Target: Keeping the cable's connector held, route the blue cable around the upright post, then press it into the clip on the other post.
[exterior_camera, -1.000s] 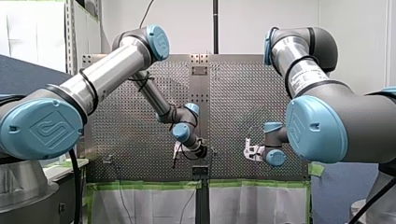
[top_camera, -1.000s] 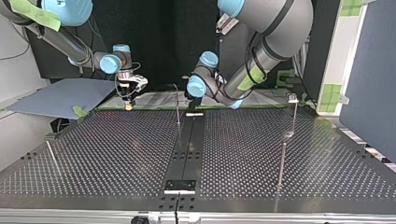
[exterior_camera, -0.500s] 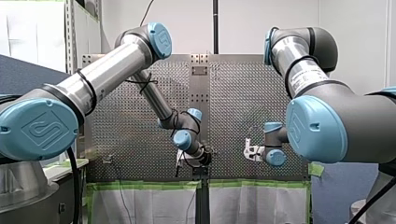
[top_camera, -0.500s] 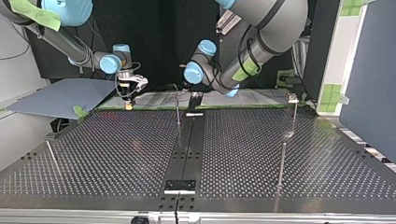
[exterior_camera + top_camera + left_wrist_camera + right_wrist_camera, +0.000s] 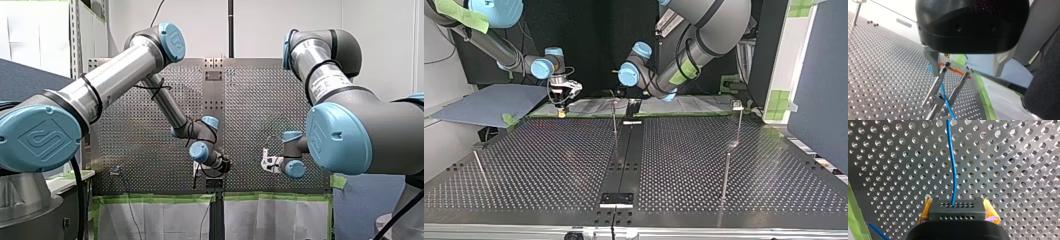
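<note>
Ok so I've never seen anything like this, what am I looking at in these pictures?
Two robot arms work over a perforated table. One picture looks from behind the arms, one faces them from across the table, two come from cameras on the wrists. My right tool grips a black connector between yellow pads; a blue cable leads from it. The cable also runs past my left tool. Thin upright posts stand on the table.

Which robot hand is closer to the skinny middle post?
Left. My left gripper is beside the post; my right gripper, holding the connector, sits apart at the top view's left.
</note>
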You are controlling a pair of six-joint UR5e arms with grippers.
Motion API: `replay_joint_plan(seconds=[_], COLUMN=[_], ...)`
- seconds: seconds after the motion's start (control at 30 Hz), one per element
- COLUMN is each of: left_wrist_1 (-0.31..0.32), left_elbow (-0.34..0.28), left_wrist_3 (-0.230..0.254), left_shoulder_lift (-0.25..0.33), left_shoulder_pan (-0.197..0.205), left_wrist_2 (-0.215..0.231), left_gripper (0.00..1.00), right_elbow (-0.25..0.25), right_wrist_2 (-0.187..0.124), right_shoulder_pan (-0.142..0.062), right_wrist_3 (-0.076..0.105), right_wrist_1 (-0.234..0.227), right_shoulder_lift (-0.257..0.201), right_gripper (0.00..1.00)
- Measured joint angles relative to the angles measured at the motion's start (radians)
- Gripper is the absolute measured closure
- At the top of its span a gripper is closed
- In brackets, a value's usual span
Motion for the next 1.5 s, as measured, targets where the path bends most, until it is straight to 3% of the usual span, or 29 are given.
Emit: replay_joint_plan(seconds=[0.93,1.2,1.5], left_wrist_1=[0.012,0.038,0.051], left_elbow=[-0.003,-0.062,-0.156], left_wrist_3=[0.006,0.018,-0.055], left_shoulder_lift=[0.010,0.074,0.168], left_shoulder_pan=[-0.009,-0.040,-0.052], left_wrist_2=[-0.019,-0.061,-0.138], left_gripper=[0.00,0.00,0.00], right_elbow=[0.000,0.000,0.000], right_wrist_2=[-0.005,-0.005,-0.005], right_shoulder_pan=[-0.002,-0.002,-0.002], right_wrist_3=[0.001,0.001,0.001], right_wrist_1=[-0.003,-0.001,0.001], right_shoulder_lift=[0.000,0.000,0.000], right_gripper=[1.00,1.00,1.00])
